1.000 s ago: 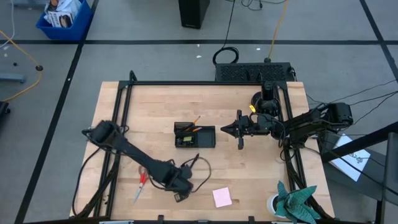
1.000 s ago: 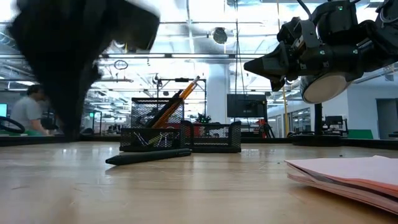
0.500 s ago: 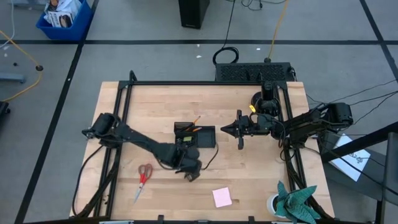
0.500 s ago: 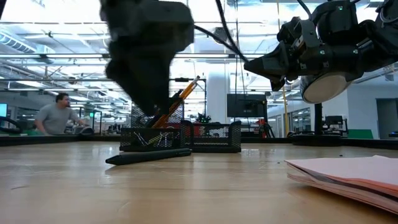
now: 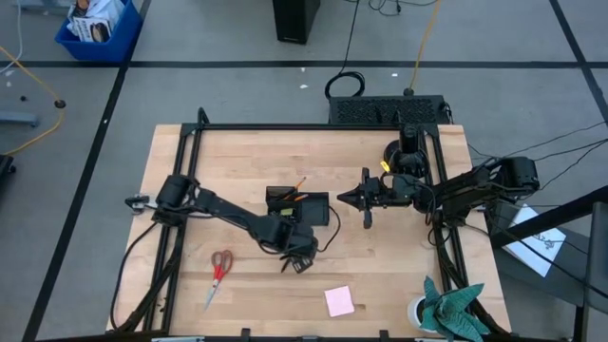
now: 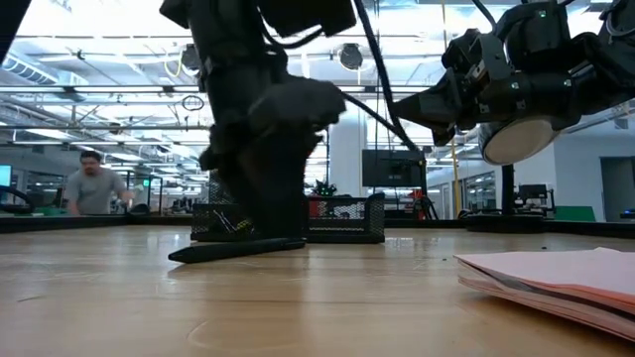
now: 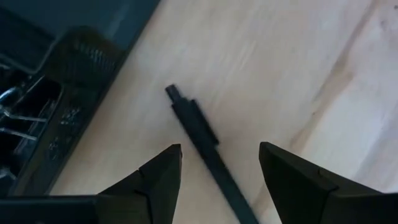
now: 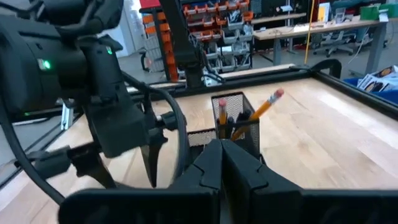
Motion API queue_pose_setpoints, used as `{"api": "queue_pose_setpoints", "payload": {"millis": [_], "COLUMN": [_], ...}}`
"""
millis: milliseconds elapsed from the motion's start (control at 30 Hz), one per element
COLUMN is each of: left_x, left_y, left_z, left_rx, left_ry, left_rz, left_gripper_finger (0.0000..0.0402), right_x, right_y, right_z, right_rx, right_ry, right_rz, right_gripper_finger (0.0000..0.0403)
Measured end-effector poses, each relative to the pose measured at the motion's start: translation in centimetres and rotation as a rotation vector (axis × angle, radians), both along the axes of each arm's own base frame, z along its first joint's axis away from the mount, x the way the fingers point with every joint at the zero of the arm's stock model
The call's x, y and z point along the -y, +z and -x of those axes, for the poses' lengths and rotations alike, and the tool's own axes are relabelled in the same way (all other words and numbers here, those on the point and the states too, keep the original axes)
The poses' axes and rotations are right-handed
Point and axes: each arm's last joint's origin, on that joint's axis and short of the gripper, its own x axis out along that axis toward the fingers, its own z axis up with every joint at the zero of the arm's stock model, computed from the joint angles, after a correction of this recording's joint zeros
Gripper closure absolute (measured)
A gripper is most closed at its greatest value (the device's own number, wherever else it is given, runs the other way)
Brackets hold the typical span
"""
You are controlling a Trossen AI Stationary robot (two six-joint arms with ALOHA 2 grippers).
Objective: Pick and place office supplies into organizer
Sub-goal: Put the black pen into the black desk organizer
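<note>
A thin black pen lies flat on the wooden table just near of the black mesh organizer; the low view shows the pen in front of the organizer. My left gripper hangs over the pen, pointing steeply down and open, with one finger on either side of it and both clear of it. In the high view my left gripper hides the pen. Orange pencils stand in the organizer. My right gripper hovers shut and level, right of the organizer.
Red-handled scissors lie at the near left. A pink sticky-note pad lies near the front edge, and a potted plant stands at the near right corner. A black frame rims the table. A person is in the room behind.
My left gripper has swung from beside the scissors toward the table's right and far side, up to the organizer, and has sunk a little over the pen. The pen and the pad have stayed where they were.
</note>
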Motion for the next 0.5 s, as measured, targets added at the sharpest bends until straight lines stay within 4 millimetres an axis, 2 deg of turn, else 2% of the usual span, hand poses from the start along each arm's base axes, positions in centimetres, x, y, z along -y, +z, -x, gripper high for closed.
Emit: {"api": "queue_pose_setpoints", "payload": {"millis": [367,500], "left_x": [0.1,0.4], "left_y": [-2.5,-3.2], "left_z": [-0.5,-0.5], "left_rx": [-0.045,-0.070], "left_ry": [-0.022,-0.051], "left_rz": [-0.019,-0.020], "left_gripper_finger": [0.0181,0.0212], "right_x": [0.0,0.0], "right_y": [0.1,0.1], "right_z": [0.0,0.0], "right_rx": [0.008,0.008], "right_ry": [0.000,0.000], "right_rz": [-0.002,-0.002], "right_gripper_finger": [0.0403,0.0403]}}
